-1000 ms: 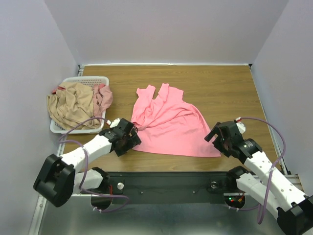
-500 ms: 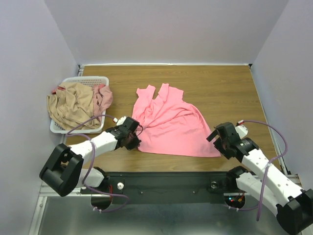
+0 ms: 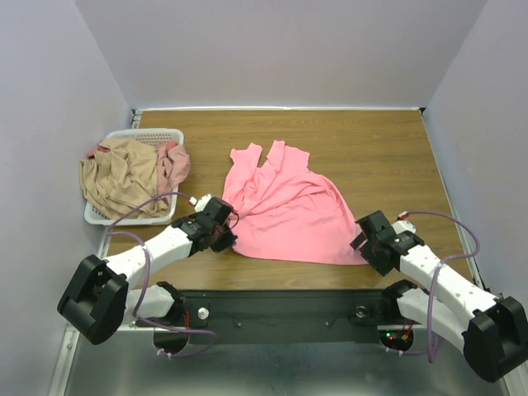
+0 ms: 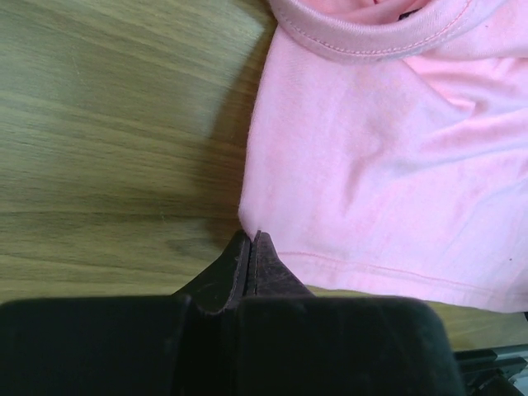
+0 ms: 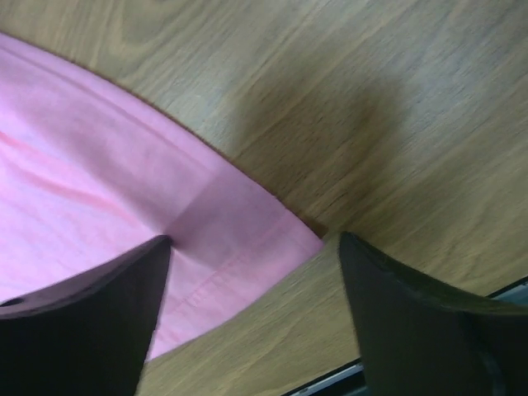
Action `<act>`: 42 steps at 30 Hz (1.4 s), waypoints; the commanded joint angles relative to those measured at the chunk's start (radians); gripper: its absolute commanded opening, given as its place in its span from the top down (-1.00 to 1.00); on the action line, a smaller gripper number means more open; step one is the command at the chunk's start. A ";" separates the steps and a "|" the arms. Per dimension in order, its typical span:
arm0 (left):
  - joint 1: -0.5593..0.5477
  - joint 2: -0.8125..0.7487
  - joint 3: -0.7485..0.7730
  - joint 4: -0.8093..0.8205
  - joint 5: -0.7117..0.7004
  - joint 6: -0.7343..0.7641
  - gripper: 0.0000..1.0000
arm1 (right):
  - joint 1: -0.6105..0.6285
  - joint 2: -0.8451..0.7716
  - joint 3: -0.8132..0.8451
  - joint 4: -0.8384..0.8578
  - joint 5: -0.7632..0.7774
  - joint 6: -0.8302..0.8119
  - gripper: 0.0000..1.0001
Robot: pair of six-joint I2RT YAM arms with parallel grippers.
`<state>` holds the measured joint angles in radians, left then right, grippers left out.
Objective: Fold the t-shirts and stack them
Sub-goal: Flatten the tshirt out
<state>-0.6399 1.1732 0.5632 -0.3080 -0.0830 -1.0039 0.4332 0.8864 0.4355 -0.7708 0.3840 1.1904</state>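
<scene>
1. At the far-left corner of the worktop [image 3: 388, 153], the white slatted basket [image 3: 125, 134] holds the tan-beige t-shirt [image 3: 120, 177], heaped and spilling over the rim. The dusty pink t-shirt [image 3: 173, 163] is bunched against its right side. Neither is folded.
2. The left claw [image 3: 224, 234] sits low near the near edge, at the near-left corner of the spread garment. Its fingers are pressed together with no gap. I cannot tell whether a bit of hem is nipped between them.
3. The salmon-pink t-shirt [image 3: 285, 206] lies in the middle of the worktop. It is mostly open but rumpled, with creases running from the far end toward the near hem.
4. The right claw [image 3: 368, 242] is spread wide and straddles the shirt's near-right corner, one finger on each side, gripping nothing.
5. By my reading the task has barely begun. No fold is made and no stack exists. One shirt is being taken by its near corners for a first fold, and two wait in the basket.
6. The overhead view alone shows the basket, both waiting shirts and the whole garment. The left wrist view adds the ribbed collar [image 4: 363, 37] and the closed fingertips [image 4: 252, 244] meeting the hem corner. The right wrist view shows the wide gap, which the arm hides from above.
</scene>
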 commanded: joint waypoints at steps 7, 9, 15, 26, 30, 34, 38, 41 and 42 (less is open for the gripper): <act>-0.006 -0.049 0.047 -0.048 -0.032 0.016 1.00 | -0.001 0.075 -0.029 0.179 0.006 -0.026 0.43; -0.006 -0.052 0.091 -0.068 -0.049 0.021 1.00 | -0.001 0.056 0.018 0.185 0.035 -0.052 0.99; -0.006 -0.075 0.320 -0.187 -0.153 0.080 1.00 | 0.001 -0.121 0.248 0.188 0.192 -0.176 0.99; -0.006 -0.084 1.159 -0.364 -0.221 0.290 1.00 | -0.001 -0.116 0.934 0.199 0.153 -0.434 0.99; -0.006 -0.055 1.397 -0.379 -0.141 0.349 1.00 | -0.001 -0.074 1.147 0.208 0.081 -0.492 0.99; -0.006 -0.046 1.553 -0.387 -0.116 0.369 1.00 | -0.001 -0.024 1.293 0.208 0.009 -0.537 0.99; -0.006 -0.047 1.610 -0.390 -0.121 0.376 1.00 | -0.001 0.006 1.385 0.208 -0.048 -0.552 0.99; -0.006 -0.043 1.612 -0.367 -0.142 0.393 1.00 | -0.001 0.031 1.425 0.208 -0.007 -0.569 0.99; -0.006 -0.037 1.612 -0.362 -0.150 0.396 1.00 | 0.001 0.040 1.430 0.209 0.016 -0.575 0.99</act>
<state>-0.6441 1.1015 2.1605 -0.6987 -0.2104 -0.6529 0.4332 0.8856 1.8252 -0.5846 0.3653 0.6666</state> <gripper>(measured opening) 0.026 0.022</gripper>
